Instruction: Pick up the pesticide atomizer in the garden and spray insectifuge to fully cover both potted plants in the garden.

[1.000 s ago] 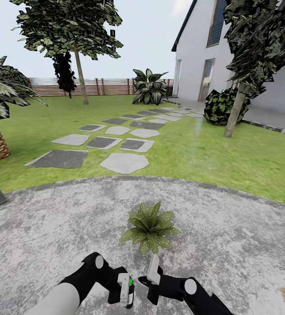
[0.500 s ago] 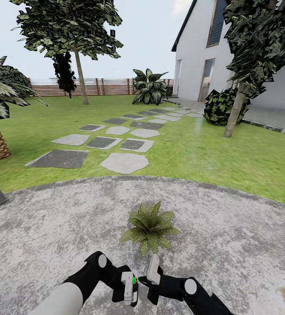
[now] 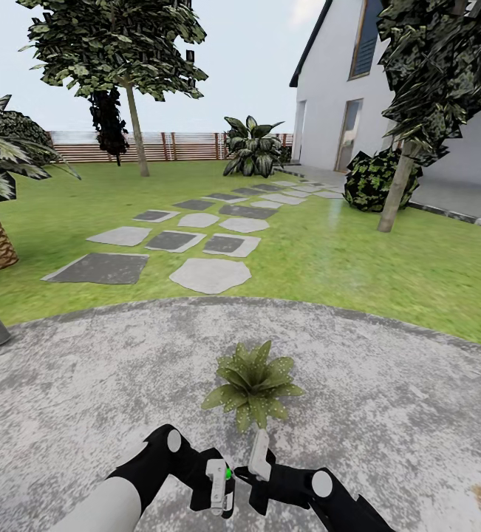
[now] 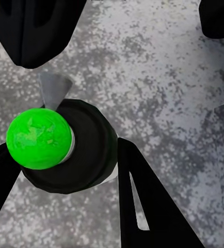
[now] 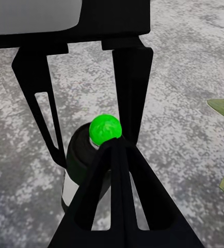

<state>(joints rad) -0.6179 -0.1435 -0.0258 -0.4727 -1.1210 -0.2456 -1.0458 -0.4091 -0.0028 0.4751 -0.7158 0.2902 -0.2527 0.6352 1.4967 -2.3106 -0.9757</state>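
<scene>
Grey mottled paving [image 3: 388,414] is spreading beneath us, with lawn [image 3: 358,258], stepping stones [image 3: 210,275] and a slatted fence [image 3: 159,146] lying beyond. We are holding the atomizer [image 4: 70,147], its top glowing green in these frames, between the fingers of our left gripper [image 3: 218,484], which is clamping on the dark bottle. Our right gripper [image 3: 258,458] is hanging just beside it, its fingers shut together, their tips at the bottle's green top; whether they are pressing on it we cannot tell. One plant [image 3: 253,384], already carrying white specks, is sitting just ahead. We are judging the risk to be a knock: the two grippers, crowding one small bottle, could be twisting it loose.
</scene>
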